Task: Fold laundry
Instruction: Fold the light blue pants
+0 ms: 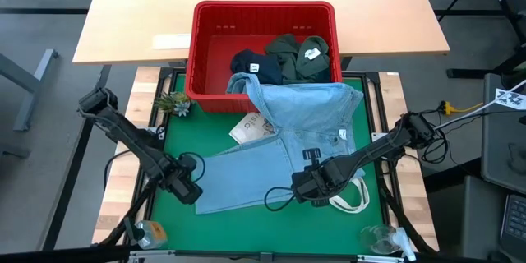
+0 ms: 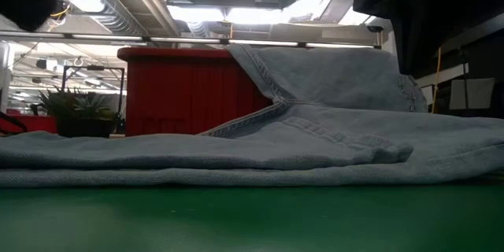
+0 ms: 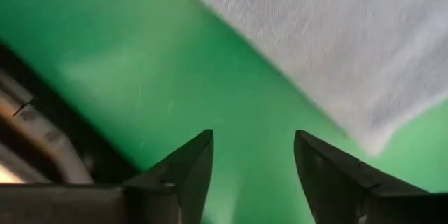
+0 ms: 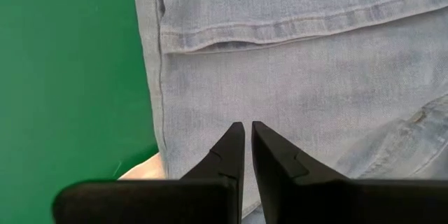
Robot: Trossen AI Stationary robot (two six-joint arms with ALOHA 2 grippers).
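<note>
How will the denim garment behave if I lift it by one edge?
Probably floppy: the denim garment drapes over the red basket rim and lies in soft folds. Likely fairly heavy for cloth, so it may drag across the green mat. Its stitched seams look like a firm spot to pinch.

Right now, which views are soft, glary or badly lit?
Left wrist view: the denim garment looks washed out and blurred over the green mat. Low view: the mat up close is soft and ceiling lights glare behind the red basket. Right wrist view: denim seams show sharply. High view: evenly lit.
</note>
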